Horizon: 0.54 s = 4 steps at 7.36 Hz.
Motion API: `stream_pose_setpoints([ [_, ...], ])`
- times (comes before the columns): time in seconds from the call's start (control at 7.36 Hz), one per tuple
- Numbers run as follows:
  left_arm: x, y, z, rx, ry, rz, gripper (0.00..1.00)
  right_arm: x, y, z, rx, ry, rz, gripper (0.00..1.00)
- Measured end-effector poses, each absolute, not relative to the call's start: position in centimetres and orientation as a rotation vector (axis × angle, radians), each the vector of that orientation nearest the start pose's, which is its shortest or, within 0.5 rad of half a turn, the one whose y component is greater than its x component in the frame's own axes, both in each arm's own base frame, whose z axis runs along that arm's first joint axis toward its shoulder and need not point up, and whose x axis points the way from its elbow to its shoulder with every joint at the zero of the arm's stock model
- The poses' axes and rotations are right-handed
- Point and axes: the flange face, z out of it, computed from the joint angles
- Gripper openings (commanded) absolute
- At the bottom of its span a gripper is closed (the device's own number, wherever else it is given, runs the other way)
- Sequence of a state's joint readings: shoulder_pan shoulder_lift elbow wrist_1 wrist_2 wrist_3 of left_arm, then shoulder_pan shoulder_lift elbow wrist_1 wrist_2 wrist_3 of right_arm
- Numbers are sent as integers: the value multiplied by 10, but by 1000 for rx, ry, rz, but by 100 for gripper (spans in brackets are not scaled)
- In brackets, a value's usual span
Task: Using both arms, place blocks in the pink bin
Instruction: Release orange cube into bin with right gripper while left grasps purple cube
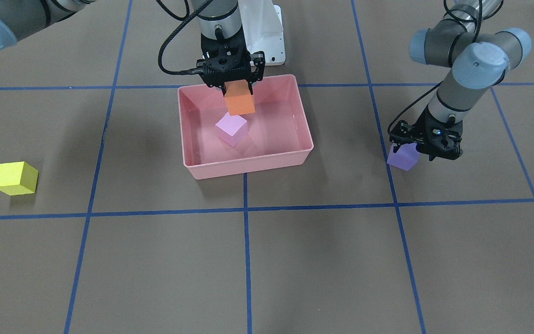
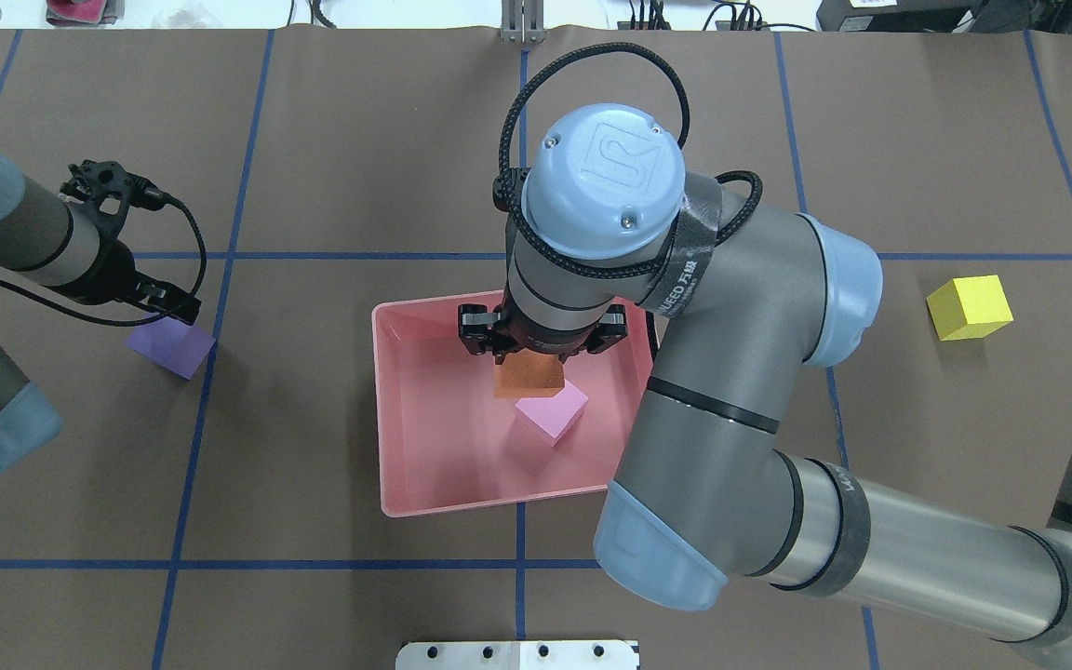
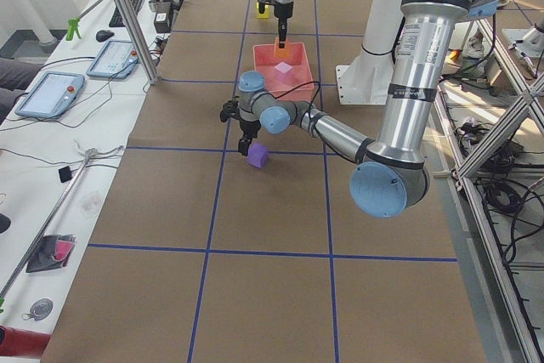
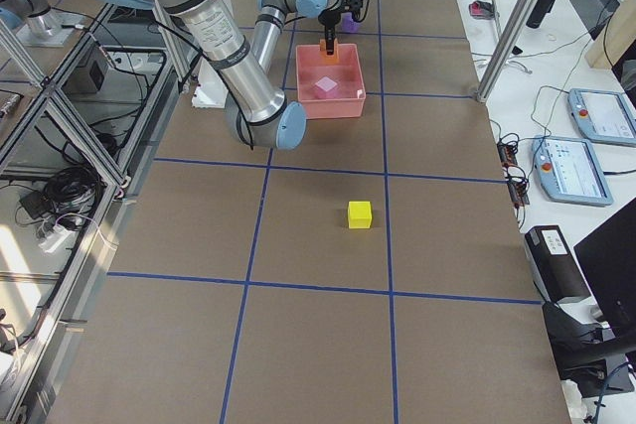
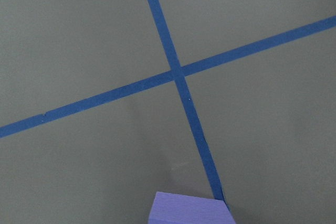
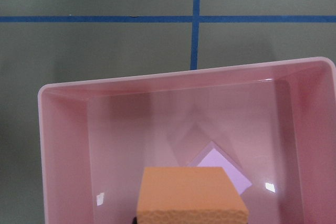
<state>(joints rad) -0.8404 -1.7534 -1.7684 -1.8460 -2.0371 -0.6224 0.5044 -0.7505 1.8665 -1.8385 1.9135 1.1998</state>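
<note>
Over the near-robot half of the pink bin, the right gripper points straight down with its fingers clamped on the upper part of the orange block. The block hangs inside the bin's outline, clear of the floor, with most of its body showing below the fingertips. The right wrist view looks past the block's top face into the bin. The light pink block sits on the bin floor near the middle, turned corner-on to the walls and well below the hanging orange one. The bin rests on the brown table, across one of the blue tape lines that divide it into squares.

To the robot's left of the bin, well apart from it, the purple block lies on the table against a tape line. The left gripper is low, a little above the block. Its fingers stand spread and do not grip the block; the left wrist view shows only the block's top at the bottom edge of the picture.

Far out on the robot's right side, the yellow block sits alone on the table, away from both grippers.
</note>
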Motion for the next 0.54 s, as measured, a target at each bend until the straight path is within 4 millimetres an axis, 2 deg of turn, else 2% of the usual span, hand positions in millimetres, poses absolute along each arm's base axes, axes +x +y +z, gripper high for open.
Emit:
stream_pose_setpoints([
  [0.54,322,-487,453,184,751,202,100,-505,-383,80,58,-897,-33,0],
])
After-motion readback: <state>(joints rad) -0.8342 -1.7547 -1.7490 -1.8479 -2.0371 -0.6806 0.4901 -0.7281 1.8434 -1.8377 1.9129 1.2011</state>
